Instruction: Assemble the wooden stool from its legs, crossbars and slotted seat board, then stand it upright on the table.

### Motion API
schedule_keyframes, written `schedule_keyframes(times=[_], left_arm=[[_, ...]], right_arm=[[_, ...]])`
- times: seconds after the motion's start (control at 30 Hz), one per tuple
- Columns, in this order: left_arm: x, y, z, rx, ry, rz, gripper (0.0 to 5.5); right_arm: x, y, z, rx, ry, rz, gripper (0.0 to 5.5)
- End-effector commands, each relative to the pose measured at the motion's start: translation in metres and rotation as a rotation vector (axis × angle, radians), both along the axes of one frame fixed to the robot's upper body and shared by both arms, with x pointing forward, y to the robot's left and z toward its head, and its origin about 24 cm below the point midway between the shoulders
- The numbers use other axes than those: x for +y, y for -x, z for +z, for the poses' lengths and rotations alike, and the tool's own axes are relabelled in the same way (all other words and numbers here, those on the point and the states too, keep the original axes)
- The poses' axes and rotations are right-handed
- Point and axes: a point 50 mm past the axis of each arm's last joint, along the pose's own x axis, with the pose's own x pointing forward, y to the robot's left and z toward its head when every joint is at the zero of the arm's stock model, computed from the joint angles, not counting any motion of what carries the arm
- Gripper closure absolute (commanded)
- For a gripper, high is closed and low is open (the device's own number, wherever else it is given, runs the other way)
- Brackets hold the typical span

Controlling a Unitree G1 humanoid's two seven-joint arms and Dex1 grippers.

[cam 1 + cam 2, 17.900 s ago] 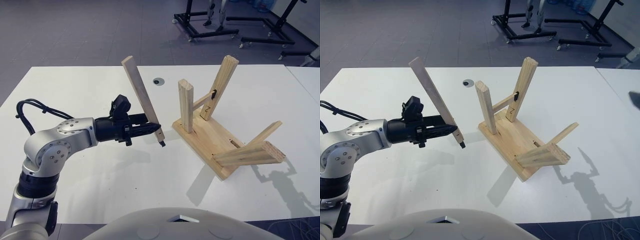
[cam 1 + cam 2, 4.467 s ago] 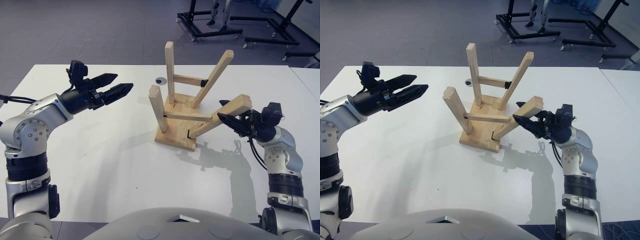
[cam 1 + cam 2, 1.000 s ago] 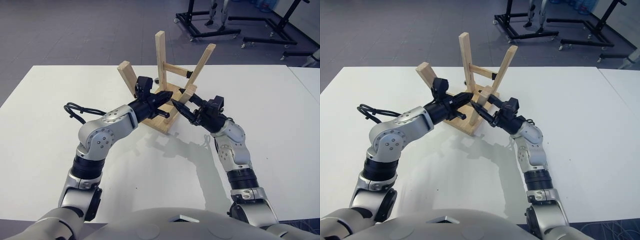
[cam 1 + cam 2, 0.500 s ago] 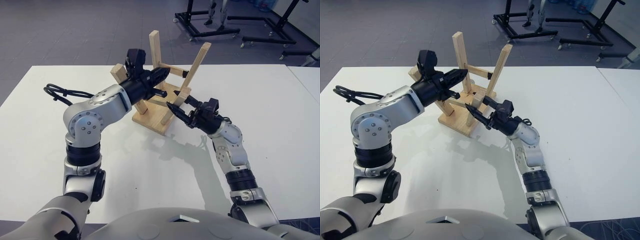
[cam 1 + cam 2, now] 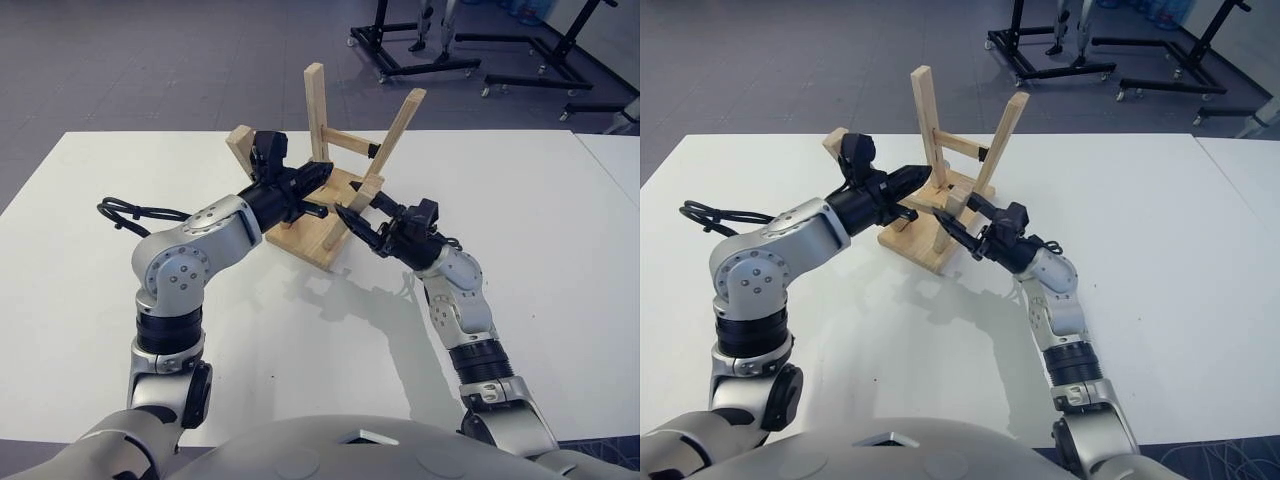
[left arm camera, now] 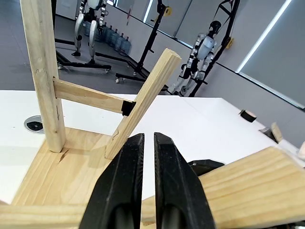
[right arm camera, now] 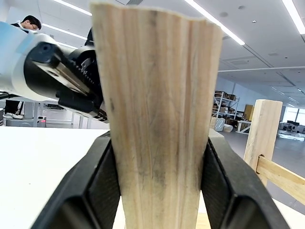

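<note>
Left tool (image 5: 322, 172) has dropped lower; its fingers are narrow and empty above the seat (image 5: 293, 237). Right tool (image 5: 350, 217) clamps the nearest leg (image 7: 157, 119).

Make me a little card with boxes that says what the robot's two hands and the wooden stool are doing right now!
stool: upside down on the white table
seat board: at the bottom
legs: pointing up
crossbar: joins the two far legs
right gripper: shut on the near leg
left gripper: fingers almost together, holding nothing, above the seat board
left to do: stand the stool upright
</note>
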Motion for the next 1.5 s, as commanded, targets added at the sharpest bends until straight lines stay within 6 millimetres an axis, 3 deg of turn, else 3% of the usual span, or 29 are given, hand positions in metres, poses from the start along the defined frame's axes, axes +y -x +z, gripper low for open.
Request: schedule_keyframes(times=[0.03, 0.1, 0.2, 0.33, 0.43, 0.57, 0.67, 0.77, 0.9, 1.03, 1.17, 1.2, 1.3, 1.4, 1.5], left_arm=[[-0.004, 0.003, -0.003, -0.006, -0.033, -0.024, 5.15], [-0.001, -0.002, 0.004, -0.023, -0.023, -0.012, 5.15], [0.0, 0.005, -0.027, 0.028, -0.13, -0.026, 5.15], [0.0, 0.001, -0.014, 0.005, -0.066, -0.019, 5.15], [0.002, 0.01, -0.036, 0.037, -0.13, -0.025, 5.15], [0.002, -0.002, -0.008, -0.032, -0.058, 0.001, 5.15], [0.003, 0.001, -0.023, 0.006, -0.097, -0.001, 5.15], [0.001, 0.0, -0.015, -0.008, -0.066, -0.001, 5.15], [-0.001, 0.007, -0.035, 0.023, -0.115, -0.014, 5.15], [0.001, -0.004, -0.004, -0.053, -0.049, 0.012, 5.15], [-0.001, 0.007, -0.045, 0.043, -0.136, -0.013, 5.15], [-0.001, 0.008, -0.046, 0.045, -0.136, -0.008, 5.15], [-0.001, 0.004, -0.029, -0.01, -0.107, 0.0, 5.15], [-0.004, 0.007, -0.037, 0.001, -0.129, -0.009, 5.15], [-0.004, 0.001, -0.02, -0.044, -0.105, 0.003, 5.15]], right_arm=[[-0.001, 0.01, -0.031, 0.135, 0.103, 0.027, 3.41], [0.0, 0.009, -0.03, 0.131, 0.101, 0.03, 3.41], [0.001, 0.011, -0.03, 0.133, 0.096, 0.031, 3.41], [0.0, 0.011, -0.029, 0.133, 0.092, 0.03, 3.41], [0.002, 0.01, -0.028, 0.131, 0.09, 0.033, 3.41], [0.002, 0.009, -0.026, 0.126, 0.086, 0.036, 3.41], [0.002, 0.009, -0.027, 0.127, 0.086, 0.037, 3.41], [0.003, 0.008, -0.026, 0.125, 0.085, 0.04, 3.41], [0.005, 0.008, -0.027, 0.128, 0.09, 0.045, 3.41], [0.007, 0.007, -0.025, 0.127, 0.1, 0.058, 3.41], [0.007, 0.008, -0.026, 0.136, 0.102, 0.063, 3.41], [0.008, 0.007, -0.027, 0.14, 0.105, 0.065, 3.41], [0.01, 0.008, -0.027, 0.155, 0.112, 0.068, 3.41], [0.01, 0.008, -0.027, 0.166, 0.122, 0.069, 3.41], [0.011, 0.006, -0.027, 0.187, 0.143, 0.068, 3.41]])
